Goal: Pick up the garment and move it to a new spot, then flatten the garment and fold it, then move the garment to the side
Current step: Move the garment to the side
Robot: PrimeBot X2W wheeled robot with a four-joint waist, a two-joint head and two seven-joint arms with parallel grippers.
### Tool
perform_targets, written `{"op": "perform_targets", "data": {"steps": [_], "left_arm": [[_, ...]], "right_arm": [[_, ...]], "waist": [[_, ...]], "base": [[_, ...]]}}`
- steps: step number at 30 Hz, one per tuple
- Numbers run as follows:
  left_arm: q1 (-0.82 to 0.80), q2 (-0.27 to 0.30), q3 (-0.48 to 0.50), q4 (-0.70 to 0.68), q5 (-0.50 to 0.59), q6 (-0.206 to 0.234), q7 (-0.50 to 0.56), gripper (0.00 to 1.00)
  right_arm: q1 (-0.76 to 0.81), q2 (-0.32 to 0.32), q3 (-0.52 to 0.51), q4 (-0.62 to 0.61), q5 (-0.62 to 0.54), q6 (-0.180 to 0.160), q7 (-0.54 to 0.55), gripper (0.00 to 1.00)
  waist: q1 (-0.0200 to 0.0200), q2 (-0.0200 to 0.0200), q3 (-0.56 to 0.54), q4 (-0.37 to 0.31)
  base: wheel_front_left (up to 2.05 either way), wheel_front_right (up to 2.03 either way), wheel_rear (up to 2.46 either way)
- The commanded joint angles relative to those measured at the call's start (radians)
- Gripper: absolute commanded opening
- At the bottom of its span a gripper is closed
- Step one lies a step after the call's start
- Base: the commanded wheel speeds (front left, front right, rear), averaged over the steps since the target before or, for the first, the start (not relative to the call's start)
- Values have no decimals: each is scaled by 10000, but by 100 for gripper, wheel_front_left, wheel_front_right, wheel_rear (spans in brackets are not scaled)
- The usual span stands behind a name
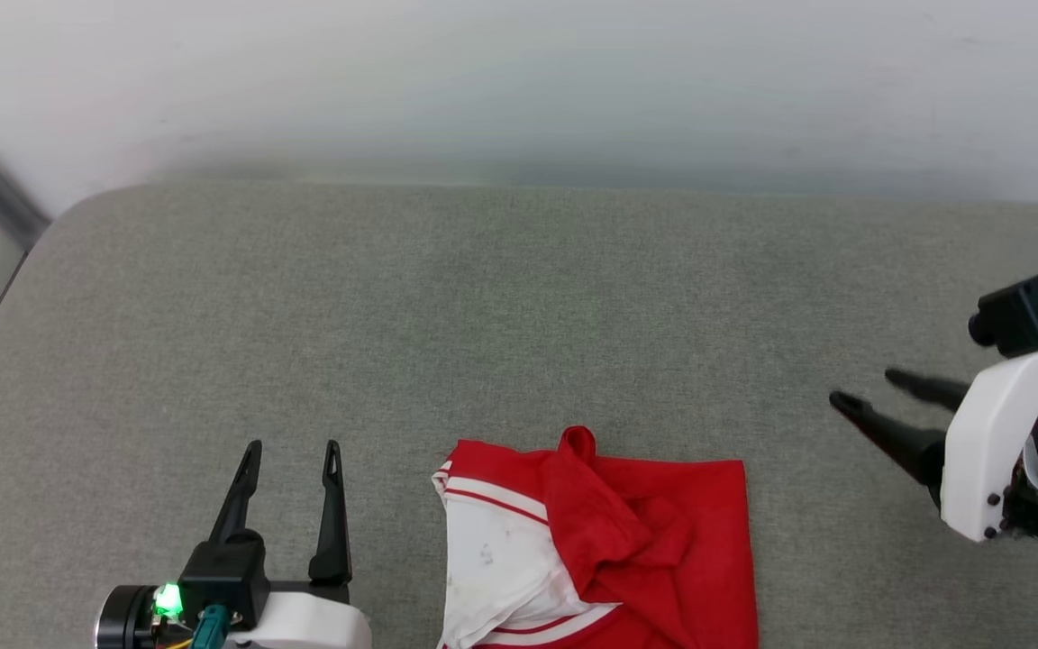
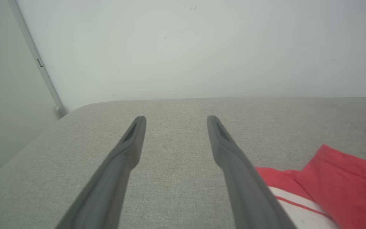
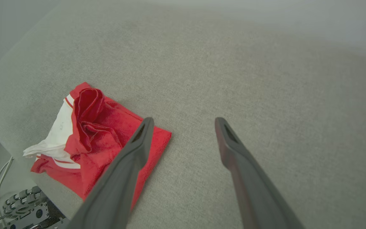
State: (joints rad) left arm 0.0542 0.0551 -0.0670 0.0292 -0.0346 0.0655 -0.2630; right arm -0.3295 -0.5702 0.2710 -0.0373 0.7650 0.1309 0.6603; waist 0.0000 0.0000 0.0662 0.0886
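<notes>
Fingers (image 1: 332, 505) either side of garment (image 1: 663, 532)

Overhead head camera, oblique wrist cameras, common garment (image 1: 645, 532)

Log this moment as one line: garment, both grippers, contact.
garment: bunched, near edge of grey surface | left gripper: open, empty, left of garment | right gripper: open, empty, right of garment | contact: none

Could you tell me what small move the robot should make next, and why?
Probably swing the right gripper toward the red part of the garment to pinch it. It and the left gripper stand open and empty, clear of the garment, which lies bunched at the near edge of the table.
</notes>
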Motion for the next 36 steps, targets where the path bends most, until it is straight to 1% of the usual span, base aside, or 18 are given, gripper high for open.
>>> {"op": "perform_targets", "data": {"steps": [1, 4, 8, 11, 18, 22, 26, 27, 28, 32, 36], "left_arm": [[-179, -9, -31, -31, -29, -11, -22, 100], [-288, -17, -76, -45, -29, -30, -22, 100], [-505, -31, -173, -99, -54, -41, -22, 100], [-635, -37, -231, -138, -68, -39, -22, 100], [-891, -51, -355, -172, -85, -59, -22, 100], [-1058, -51, -395, -160, -87, -63, -22, 100], [-1127, -52, -430, -114, -114, -36, -22, 100], [-1153, -54, -447, -111, -129, -24, -22, 100], [-1163, -53, -447, -109, -126, -6, -22, 100], [-1012, -54, -402, -55, -124, 52, -22, 100], [-792, -56, -404, -20, -199, 88, -22, 100]], "right_arm": [[151, -52, 12, 127, 303, -4, 274, 100], [436, 23, 5, 619, 1260, -4, 1222, 100], [744, 317, 93, 1150, 1947, -4, 1729, 100], [926, 615, 177, 1421, 2258, -4, 1573, 100], [1152, 1222, 945, 2073, 2549, -4, 1152, 100], [1140, 1421, 1562, 2512, 2590, -7, 936, 100], [1018, 1394, 2155, 2907, 2345, -13, 619, 100], [952, 1345, 2246, 2958, 2278, -15, 449, 33], [865, 1283, 2360, 2985, 2252, -15, 323, 0], [492, 971, 2725, 2762, 2263, -12, -213, 0], [-65, 565, 3169, 2176, 2218, -8, -739, 0]], "waist": [[0, 0, 100, 63], [0, 0, 325, 198], [0, 0, 678, 430], [0, 0, 919, 608], [0, 0, 1403, 887], [0, 0, 1575, 1021], [0, 0, 1649, 1109], [0, 0, 1651, 1128], [0, 0, 1644, 1137], [0, 0, 1452, 1091], [0, 0, 1063, 913]], "base": [[0, 0, 0], [0, 0, 0], [0, 0, 0], [0, 0, 0], [0, 0, 0], [0, 0, 0], [0, 0, 0], [0, 0, 0], [0, 0, 0], [0, 0, 0], [0, 0, 0]]}}
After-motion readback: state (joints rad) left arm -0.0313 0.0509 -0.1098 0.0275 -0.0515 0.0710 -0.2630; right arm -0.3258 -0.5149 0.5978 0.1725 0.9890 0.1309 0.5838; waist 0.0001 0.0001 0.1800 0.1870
